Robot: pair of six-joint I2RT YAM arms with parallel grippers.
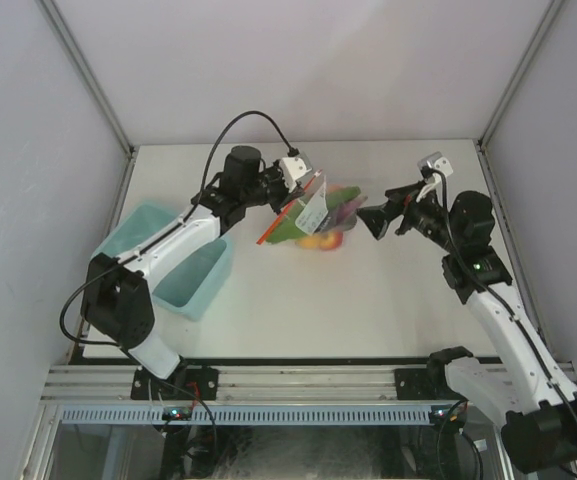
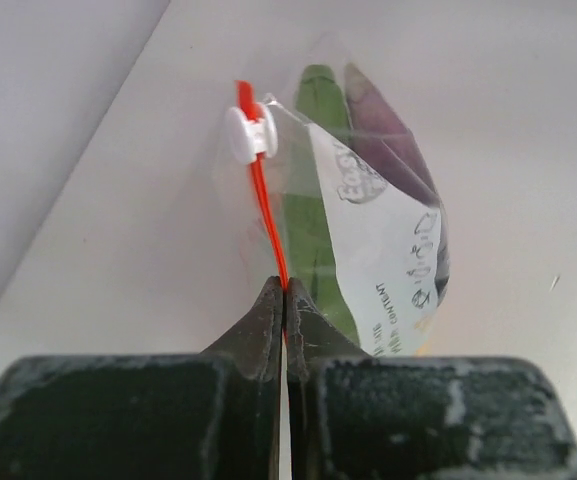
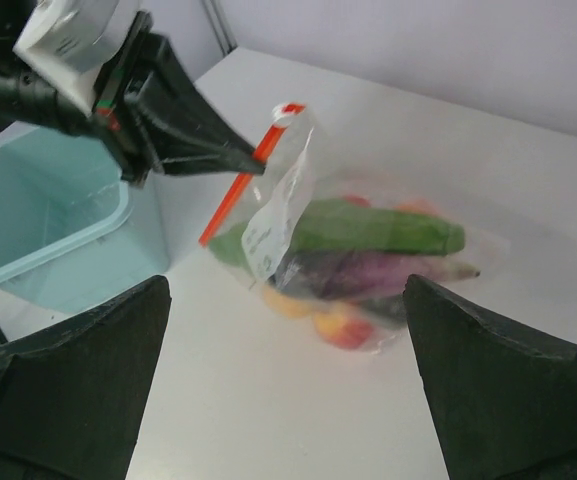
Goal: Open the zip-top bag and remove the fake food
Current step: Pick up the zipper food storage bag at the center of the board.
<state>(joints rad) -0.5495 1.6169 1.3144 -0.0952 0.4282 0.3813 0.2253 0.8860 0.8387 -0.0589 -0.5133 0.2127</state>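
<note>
From above, the zip-top bag (image 1: 315, 212) is seen on the desk (image 1: 298, 300), gripped at its zip edge by the left claw (image 1: 306, 192), and the right claw (image 1: 370, 218) is held wide open, empty, just beside it. At the left wrist, the red zip strip (image 2: 261, 200) is pinched in tightly closed jaws, short of the white slider (image 2: 249, 133). At the right wrist, the fake food (image 3: 368, 240) is seen inside the bag.

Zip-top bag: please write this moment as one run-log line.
left gripper: shut on zip-top bag at red strip | right gripper: open, apart from bag | fake food: inside bag
</note>
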